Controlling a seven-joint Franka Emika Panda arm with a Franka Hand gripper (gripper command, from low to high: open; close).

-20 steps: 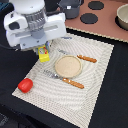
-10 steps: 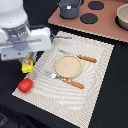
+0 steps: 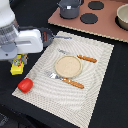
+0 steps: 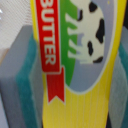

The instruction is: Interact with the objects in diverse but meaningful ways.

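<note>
In the exterior view the arm hangs over the striped placemat (image 3: 85, 95)'s edge toward that view's left, the yellow butter block (image 3: 18, 65) beneath it just off the mat, near the red tomato (image 3: 25, 85); the gripper itself is in view. In the wrist view grey fingers (image 4: 20, 85) press both sides of the butter block (image 4: 80, 65), clamped on it
</note>
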